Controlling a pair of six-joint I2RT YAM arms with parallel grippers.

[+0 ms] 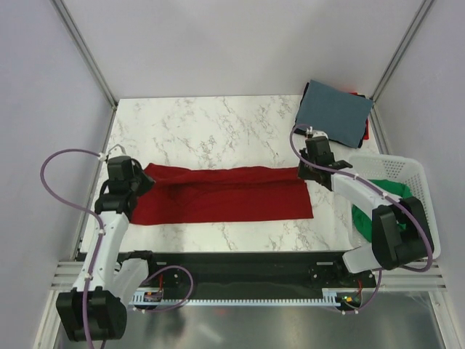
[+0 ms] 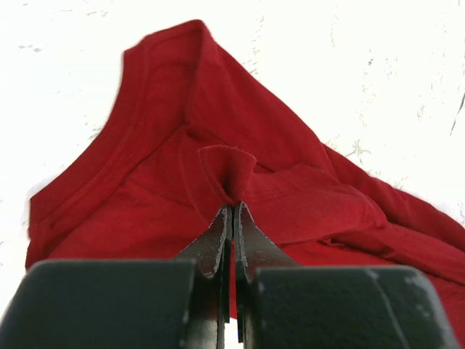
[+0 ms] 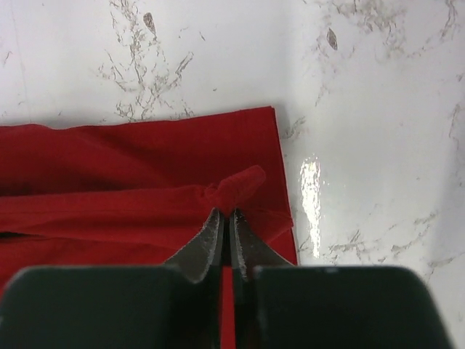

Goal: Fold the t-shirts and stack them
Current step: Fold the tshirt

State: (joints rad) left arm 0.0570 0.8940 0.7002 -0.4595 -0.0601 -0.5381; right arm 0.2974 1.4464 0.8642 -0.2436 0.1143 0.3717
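A bright red cloth t-shirt (image 1: 225, 195) lies in a long band across the white marble worktop (image 1: 203, 123). The left hand (image 2: 232, 211) is clamped on a pinch of cloth near the collar, and the right hand (image 3: 226, 213) is clamped on the opposite end. A folded slate-blue t-shirt (image 1: 334, 113) rests at the far right corner.

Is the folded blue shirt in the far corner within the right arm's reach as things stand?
Probably yes, but not freely: the blue shirt lies beyond the right gripper with nothing between, yet it is shut on an edge of the red shirt and must release first.
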